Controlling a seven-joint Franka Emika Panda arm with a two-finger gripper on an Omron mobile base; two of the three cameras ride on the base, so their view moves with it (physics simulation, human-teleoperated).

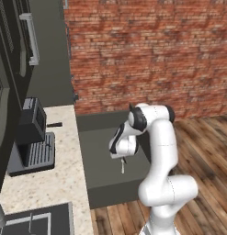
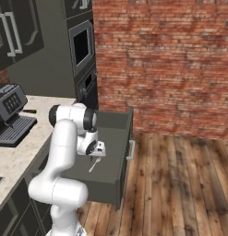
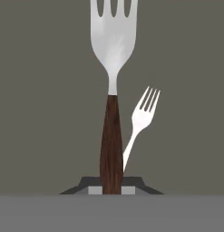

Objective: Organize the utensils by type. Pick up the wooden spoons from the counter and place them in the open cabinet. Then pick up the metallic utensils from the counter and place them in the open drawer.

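Note:
My gripper (image 1: 122, 159) (image 2: 95, 156) (image 3: 111, 189) is shut on the dark brown handle of a silver-headed fork (image 3: 112, 54). This utensil (image 1: 122, 168) (image 2: 93, 165) is held roughly level over the open drawer (image 1: 103, 183) (image 2: 113, 138), a wide dark grey tray pulled out from under the counter (image 1: 64, 156) (image 2: 18, 156). A smaller all-silver fork (image 3: 143, 115) lies flat on the drawer bottom, just beside the held one in the hand view. The wooden spoons and the open cabinet are out of view.
A dark coffee machine (image 1: 34, 137) (image 2: 11, 115) stands on the counter by the wall. A tall oven column (image 2: 81, 50) rises behind the drawer. The drawer front carries a silver handle (image 2: 132, 150). Wooden floor (image 2: 180, 184) lies to the right, with a brick wall (image 1: 147, 50) behind.

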